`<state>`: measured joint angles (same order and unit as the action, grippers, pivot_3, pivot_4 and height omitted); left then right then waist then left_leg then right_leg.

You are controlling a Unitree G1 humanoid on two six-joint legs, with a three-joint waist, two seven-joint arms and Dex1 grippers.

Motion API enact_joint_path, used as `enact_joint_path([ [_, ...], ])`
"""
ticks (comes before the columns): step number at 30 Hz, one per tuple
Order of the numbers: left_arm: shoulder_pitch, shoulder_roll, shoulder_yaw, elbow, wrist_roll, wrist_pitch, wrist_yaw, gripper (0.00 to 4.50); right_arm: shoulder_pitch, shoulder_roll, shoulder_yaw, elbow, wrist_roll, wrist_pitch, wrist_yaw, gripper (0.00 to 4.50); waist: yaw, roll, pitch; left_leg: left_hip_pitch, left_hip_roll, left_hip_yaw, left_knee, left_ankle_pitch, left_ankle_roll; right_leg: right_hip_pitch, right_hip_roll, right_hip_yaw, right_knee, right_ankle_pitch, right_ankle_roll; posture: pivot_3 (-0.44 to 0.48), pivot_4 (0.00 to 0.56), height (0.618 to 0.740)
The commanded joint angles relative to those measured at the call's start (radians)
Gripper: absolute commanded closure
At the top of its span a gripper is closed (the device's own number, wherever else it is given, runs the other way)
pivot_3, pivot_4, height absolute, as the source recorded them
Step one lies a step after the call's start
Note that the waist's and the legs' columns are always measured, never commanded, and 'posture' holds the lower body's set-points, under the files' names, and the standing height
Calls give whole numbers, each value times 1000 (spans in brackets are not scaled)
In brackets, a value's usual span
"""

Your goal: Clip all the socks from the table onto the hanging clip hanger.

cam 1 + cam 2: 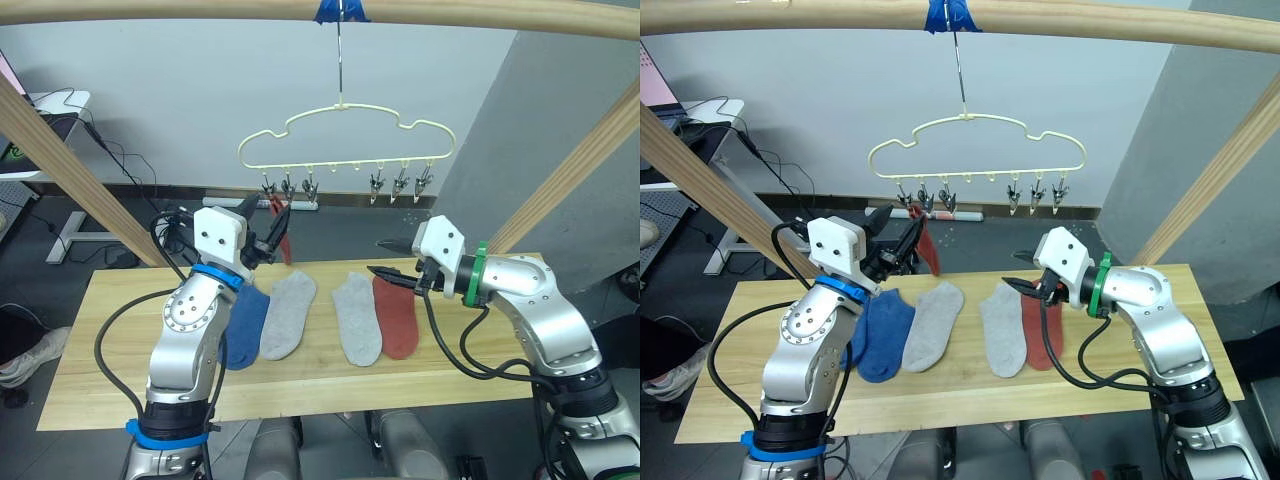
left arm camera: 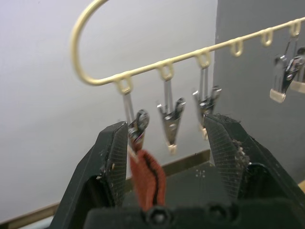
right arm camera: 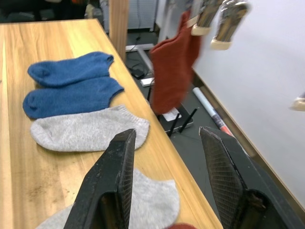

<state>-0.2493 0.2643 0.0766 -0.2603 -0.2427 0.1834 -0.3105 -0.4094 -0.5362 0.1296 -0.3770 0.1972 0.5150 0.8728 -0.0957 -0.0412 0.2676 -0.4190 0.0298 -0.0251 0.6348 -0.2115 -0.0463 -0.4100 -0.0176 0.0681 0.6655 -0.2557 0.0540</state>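
The pale clip hanger hangs from a hook, with several metal clips along its bottom bar. One rust-red sock hangs from the leftmost clip. My left gripper is raised to that clip and stands open, its fingers on either side of the sock and apart from it. On the table lie two blue socks, two grey socks and a second rust-red sock. My right gripper hovers open and empty well above that red sock.
A thick wooden beam with blue tape carries the hanger, and slanted wooden struts flank the table. A desk with cables stands at the back left. A person's shoe rests on the floor to the left.
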Motion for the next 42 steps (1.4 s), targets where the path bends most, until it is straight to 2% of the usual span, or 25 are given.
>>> enact_joint_path([
  [1,-6,-34,-15,9,42,-60,39,1715,12,-18,-58,-102,67,73,-26,2304,-1,0,0,0,0,0,1,0,0,0,0,0,0,0,0,-185,221,740],
  [10,-21,-89,-33,92,67,-108,55,1715,39,-48,-88,-167,116,140,-75,2304,-9,0,0,-4,-1,0,10,0,1,2,0,1,-1,2,4,-219,231,740],
  [13,-29,-98,-30,125,65,-122,54,2293,41,-58,-92,-179,129,149,-84,2276,-13,0,0,-4,-1,0,10,0,1,2,0,1,0,2,4,-233,233,740],
  [15,-43,-101,-32,153,67,-129,50,2864,44,-65,-98,-186,136,155,-86,2276,-16,0,0,-4,-1,0,10,0,1,2,0,1,0,2,4,-240,234,740],
  [27,-166,-131,-27,359,85,-211,67,2864,60,-102,-117,-233,175,187,-121,2276,-26,0,0,-4,-1,0,10,0,1,2,0,1,-1,2,5,-286,231,740],
  [33,-234,-135,-4,449,88,-263,77,2864,65,-111,-122,-240,186,192,-130,2276,-48,0,0,-5,-1,0,10,0,1,2,0,1,-1,2,5,-297,233,740],
  [42,-269,-136,16,465,94,-307,101,2864,79,-120,-123,-241,200,187,-143,2276,-70,0,0,-5,-1,0,10,0,1,2,0,1,-1,2,5,-291,232,740],
])
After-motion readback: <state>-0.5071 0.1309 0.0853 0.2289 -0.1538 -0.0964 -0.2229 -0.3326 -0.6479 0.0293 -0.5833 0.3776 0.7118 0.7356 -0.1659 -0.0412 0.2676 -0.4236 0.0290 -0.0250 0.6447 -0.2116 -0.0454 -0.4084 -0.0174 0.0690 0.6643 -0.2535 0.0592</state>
